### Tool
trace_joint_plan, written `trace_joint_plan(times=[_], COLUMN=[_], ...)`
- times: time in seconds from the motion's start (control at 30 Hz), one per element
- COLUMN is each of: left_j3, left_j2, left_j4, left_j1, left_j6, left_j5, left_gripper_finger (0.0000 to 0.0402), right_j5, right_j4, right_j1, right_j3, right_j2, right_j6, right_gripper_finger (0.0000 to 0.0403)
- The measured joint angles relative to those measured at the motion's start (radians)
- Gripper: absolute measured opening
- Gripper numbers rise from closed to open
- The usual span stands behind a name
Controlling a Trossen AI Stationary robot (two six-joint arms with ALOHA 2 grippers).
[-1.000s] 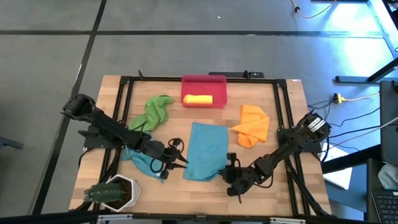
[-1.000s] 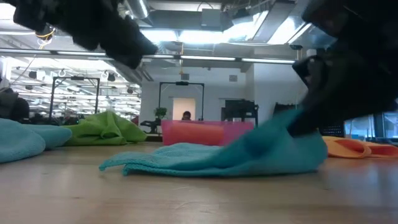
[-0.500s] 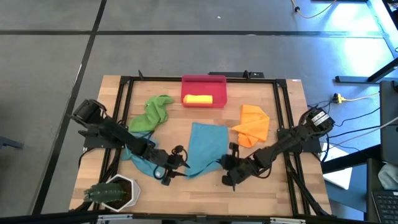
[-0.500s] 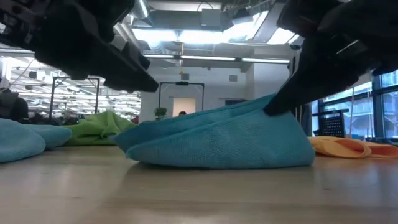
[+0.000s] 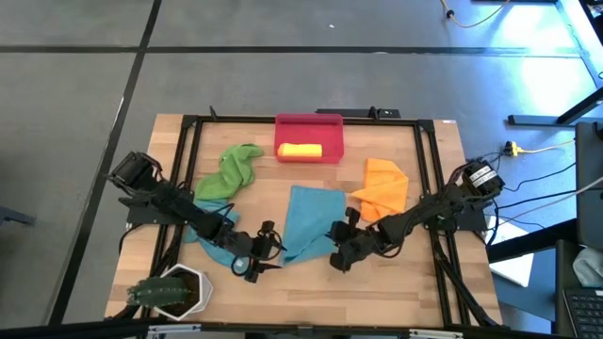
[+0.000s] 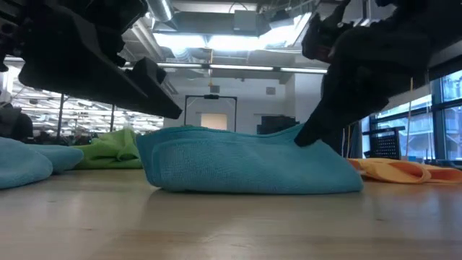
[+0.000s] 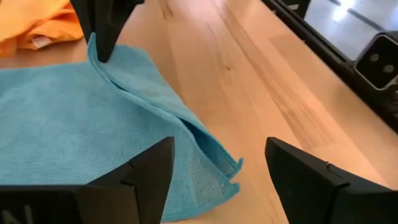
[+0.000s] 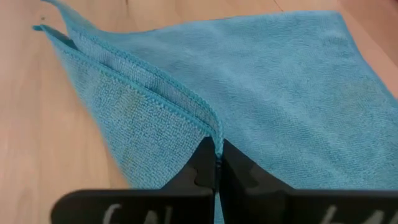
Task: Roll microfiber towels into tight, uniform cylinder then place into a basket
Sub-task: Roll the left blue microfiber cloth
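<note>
Towels: five total.
- teal-blue: two; folded teal towel at table centre, crumpled teal towel toward 8 o'clock.
- green towel: one, 10 o'clock.
- orange towel: one, 3 o'clock.
- yellow towel: one, rolled, inside basket.

Basket: one, 12 o'clock.
White plant pot: one, 7 o'clock.
Table: one.

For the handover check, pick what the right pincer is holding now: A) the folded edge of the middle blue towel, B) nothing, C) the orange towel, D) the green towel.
A: the right pincer is shut on the blue towel's folded edge, while the left pincer stands open beside it.
</note>
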Motion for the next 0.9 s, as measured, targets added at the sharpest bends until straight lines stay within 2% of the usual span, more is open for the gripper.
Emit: trace_joint_plan(times=[0.37, 0.6, 0.73, 0.9], left_j3=[0.000, 0.060, 0.128, 0.171], left_j2=[0.078, 0.159, 0.221, 0.235], left_j4=[0.041, 0.086, 0.037, -0.086], left_j1=[-0.051, -0.053, -0.055, -0.055], left_j6=[-0.085, -0.107, -0.105, -0.110], left_j5=[-0.123, -0.129, -0.126, -0.152], left_gripper_finger=[0.0245, 0.0245, 0.0245, 0.0242], right_j5=[-0.036, -0.048, -0.055, -0.075], right_j4=[-0.015, -0.024, -0.024, -0.041], right_j1=[-0.018, -0.018, -0.018, -0.018], right_j3=[0.000, 0.000, 0.000, 0.000], right_j2=[0.000, 0.000, 0.000, 0.000], right_j6=[0.006, 0.026, 0.027, 0.040], right_gripper_finger=[0.0003, 0.0003, 0.0003, 0.0003])
